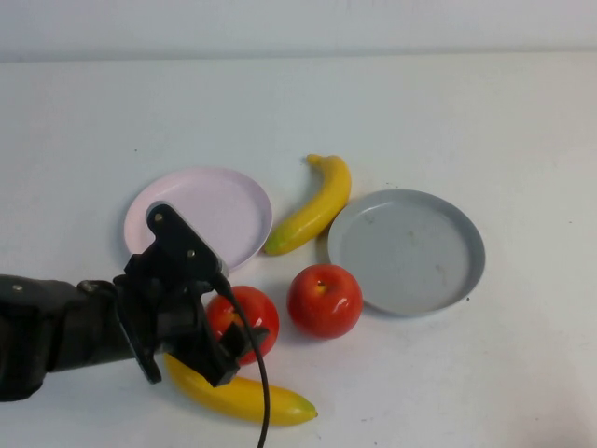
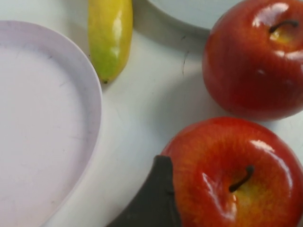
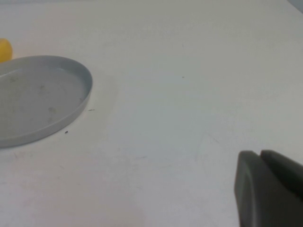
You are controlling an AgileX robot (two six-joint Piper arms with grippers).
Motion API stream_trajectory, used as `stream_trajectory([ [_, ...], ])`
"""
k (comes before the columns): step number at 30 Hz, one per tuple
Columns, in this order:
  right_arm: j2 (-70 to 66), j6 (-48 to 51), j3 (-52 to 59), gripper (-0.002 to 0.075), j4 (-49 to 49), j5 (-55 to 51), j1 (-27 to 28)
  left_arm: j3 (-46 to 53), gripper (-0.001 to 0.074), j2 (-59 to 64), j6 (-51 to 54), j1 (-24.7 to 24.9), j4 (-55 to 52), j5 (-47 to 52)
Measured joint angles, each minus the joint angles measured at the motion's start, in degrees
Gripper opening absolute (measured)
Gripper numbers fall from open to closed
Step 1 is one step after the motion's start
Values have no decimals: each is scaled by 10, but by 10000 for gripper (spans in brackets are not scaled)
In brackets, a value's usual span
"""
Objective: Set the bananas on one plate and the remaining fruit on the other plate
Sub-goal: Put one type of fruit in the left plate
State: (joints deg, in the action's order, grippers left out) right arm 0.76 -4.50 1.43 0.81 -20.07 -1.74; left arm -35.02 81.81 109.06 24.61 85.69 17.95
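Two red apples lie in front of the plates. My left gripper (image 1: pixel 239 347) is open and straddles the left apple (image 1: pixel 250 315); one dark finger (image 2: pixel 154 201) sits right beside that apple (image 2: pixel 236 179). The right apple (image 1: pixel 325 300) stands free next to the grey plate (image 1: pixel 407 252). One banana (image 1: pixel 312 215) lies between the pink plate (image 1: pixel 210 201) and the grey plate. The other banana (image 1: pixel 252 399) lies near the front edge, partly under my left arm. Both plates are bare. My right gripper (image 3: pixel 261 157) is shut and holds nothing, hovering over bare table to the right of the grey plate (image 3: pixel 38 99).
The white table reaches to a pale back wall. My left arm's black cable (image 1: pixel 261 392) hangs across the near banana. Open tabletop lies behind and to the right of the plates.
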Motion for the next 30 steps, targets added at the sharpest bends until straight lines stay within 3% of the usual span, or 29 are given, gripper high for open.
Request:
stream_trajectory([
  [18, 0, 0, 0, -15, 0, 0, 0, -10, 667, 53, 1, 0, 29, 2],
  [23, 0, 0, 0, -15, 0, 0, 0, -10, 585, 55, 1, 0, 40, 2],
  [30, 0, 0, 0, -15, 0, 0, 0, -10, 584, 47, 3, 0, 42, 2],
])
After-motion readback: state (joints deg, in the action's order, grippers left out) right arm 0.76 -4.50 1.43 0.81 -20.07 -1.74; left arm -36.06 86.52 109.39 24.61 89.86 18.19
